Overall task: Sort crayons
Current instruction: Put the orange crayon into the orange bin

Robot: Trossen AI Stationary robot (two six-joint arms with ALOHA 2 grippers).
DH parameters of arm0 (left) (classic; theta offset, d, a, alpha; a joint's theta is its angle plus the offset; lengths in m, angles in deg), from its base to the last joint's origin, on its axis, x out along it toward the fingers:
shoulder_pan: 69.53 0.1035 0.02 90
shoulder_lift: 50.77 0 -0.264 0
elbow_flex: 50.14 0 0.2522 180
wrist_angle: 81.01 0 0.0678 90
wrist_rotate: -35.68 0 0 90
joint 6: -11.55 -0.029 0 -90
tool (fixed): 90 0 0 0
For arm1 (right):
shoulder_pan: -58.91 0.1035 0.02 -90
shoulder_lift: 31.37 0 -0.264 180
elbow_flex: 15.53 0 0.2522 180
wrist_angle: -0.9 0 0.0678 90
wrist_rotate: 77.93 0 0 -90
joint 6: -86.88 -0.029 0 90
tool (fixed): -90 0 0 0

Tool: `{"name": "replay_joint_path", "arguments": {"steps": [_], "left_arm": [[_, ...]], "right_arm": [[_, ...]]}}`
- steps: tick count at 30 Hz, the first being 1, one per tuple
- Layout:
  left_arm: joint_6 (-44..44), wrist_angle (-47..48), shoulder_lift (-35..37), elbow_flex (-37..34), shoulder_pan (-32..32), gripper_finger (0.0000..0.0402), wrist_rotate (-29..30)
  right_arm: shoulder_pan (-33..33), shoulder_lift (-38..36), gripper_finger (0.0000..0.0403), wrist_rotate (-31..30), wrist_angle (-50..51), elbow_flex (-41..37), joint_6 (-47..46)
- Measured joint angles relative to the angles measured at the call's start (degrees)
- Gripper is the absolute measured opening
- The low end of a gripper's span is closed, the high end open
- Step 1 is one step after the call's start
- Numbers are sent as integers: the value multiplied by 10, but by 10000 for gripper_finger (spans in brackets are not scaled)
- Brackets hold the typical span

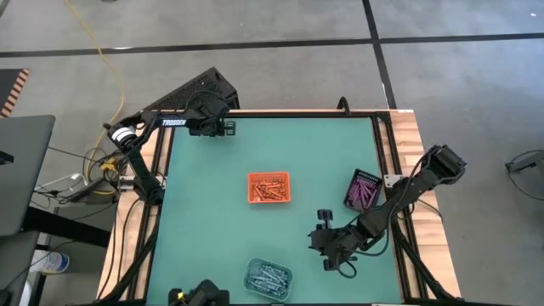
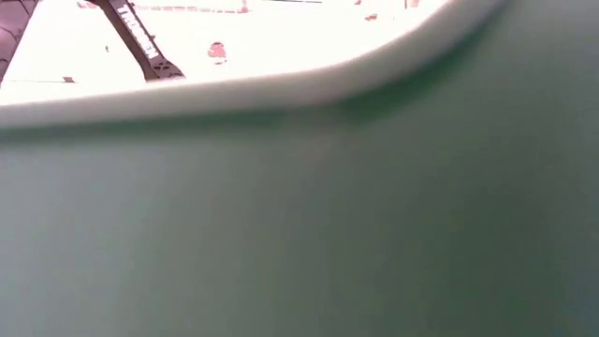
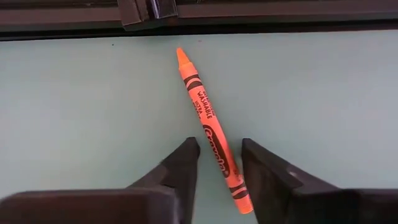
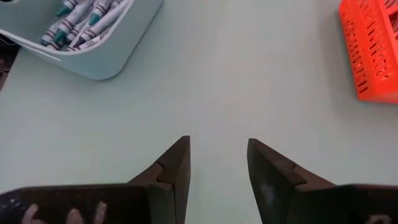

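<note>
Orange crayon (image 3: 208,127) on surface, upper left of high view, betw. left claw (image 3: 221,163) fingers, part-open, not gripped. Light, stiff, waxy, snaps easy; pinch mid-wrapper. Right claw (image 4: 217,163) open, empty.

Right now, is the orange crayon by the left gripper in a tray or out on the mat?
Out. The orange crayon lies flat on the green mat, its lower end between the left gripper fingers, jaws still apart.
</note>
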Motion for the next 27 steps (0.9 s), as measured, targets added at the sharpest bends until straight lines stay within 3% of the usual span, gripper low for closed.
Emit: {"name": "replay_joint_path", "arguments": {"steps": [7,17,27], "left_arm": [[0,15,-1,-1,-5,11,-6],[-19,30,7,-1,-22,2,-36],[-73,35,83,-3,-87,0,-97]], "right_arm": [[0,0,150,0,-16,0,0],[1,0,150,0,-21,0,2],[1,0,150,0,-20,0,2]]}}
